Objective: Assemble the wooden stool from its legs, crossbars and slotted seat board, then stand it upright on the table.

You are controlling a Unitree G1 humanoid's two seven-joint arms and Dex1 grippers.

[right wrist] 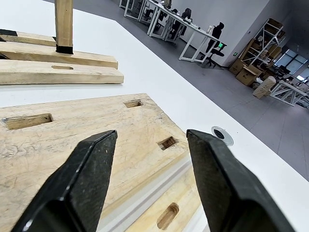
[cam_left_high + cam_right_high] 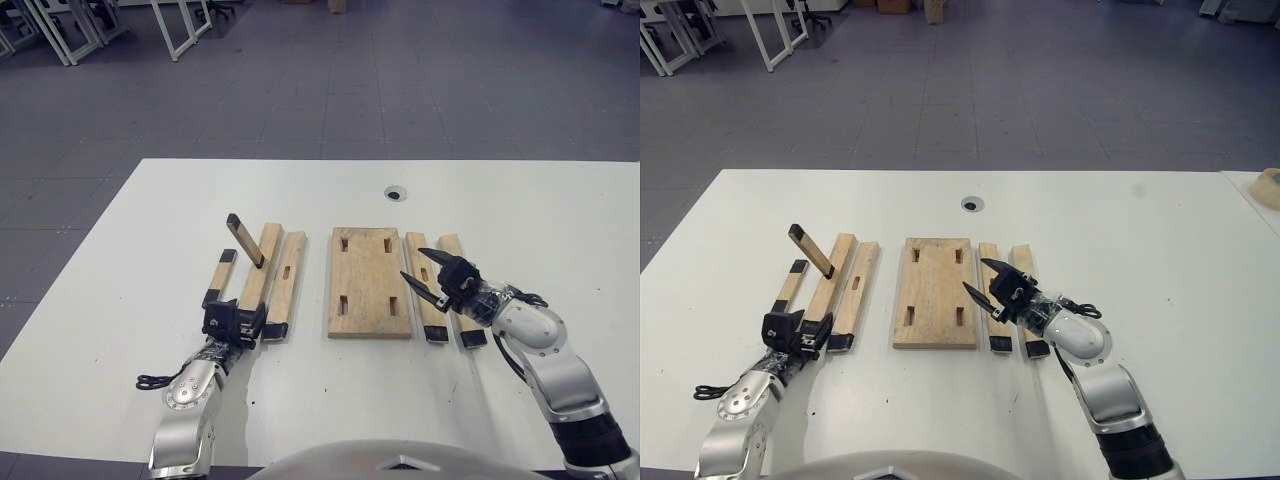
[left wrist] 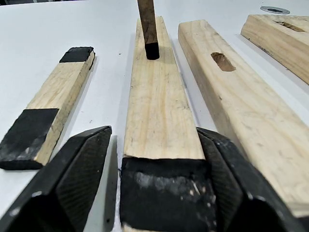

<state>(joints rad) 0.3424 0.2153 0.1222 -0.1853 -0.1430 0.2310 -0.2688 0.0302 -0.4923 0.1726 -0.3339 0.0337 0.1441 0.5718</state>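
both low: left pincer [image 2: 240, 318] agape astride leg [image 2: 256, 290], right pincer [image 2: 411, 262] agape by seat board [image 2: 365, 285]

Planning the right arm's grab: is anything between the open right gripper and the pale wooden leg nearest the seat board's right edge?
Nothing visible: the right gripper hangs open just above that pale wooden leg.

Bright, even light leaves faint soft shadows on the table [image 2: 150, 250].
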